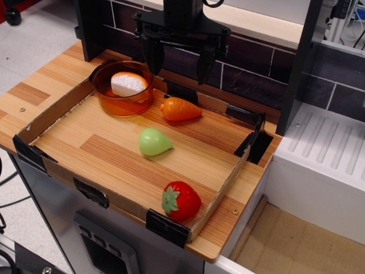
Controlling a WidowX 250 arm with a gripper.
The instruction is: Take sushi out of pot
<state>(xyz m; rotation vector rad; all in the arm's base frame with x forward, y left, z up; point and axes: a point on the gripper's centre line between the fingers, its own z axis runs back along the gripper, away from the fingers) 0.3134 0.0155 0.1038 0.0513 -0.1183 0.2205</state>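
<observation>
A: 5 loose items logged on the wooden counter (51,80), all inside the shallow cardboard tray (225,191). Item 1?

B: Pot (108,100), round, translucent orange-amber, low walls. Stands in the tray's far left corner, upright.

A: Item 2?

B: Sushi (128,84), white rice block with an orange edge along its top. Lies inside the pot, tilted, leaning toward the pot's right wall.

A: Item 3?

B: Carrot (180,109), all orange, lying on its side just right of the pot, tip pointing right. Whether it touches the pot's wall, I cannot tell.

A: Items 4 and 5?

B: Green pear (154,142), mid-tray, in front of the carrot and apart from it. Red strawberry (181,201) with green leaves, near the tray's front right corner, close to the wall.

A: Arm status?

B: 1 gripper (178,64), black, hanging above the tray's back edge, over the pot's right side and the carrot. Its 2 fingers (153,54) point down, spread wide apart, nothing between them. It touches neither the sushi nor the pot.

A: Surroundings?

B: Dark tiled wall (251,63) behind the counter; white ribbed drainboard (328,145) to the right
</observation>
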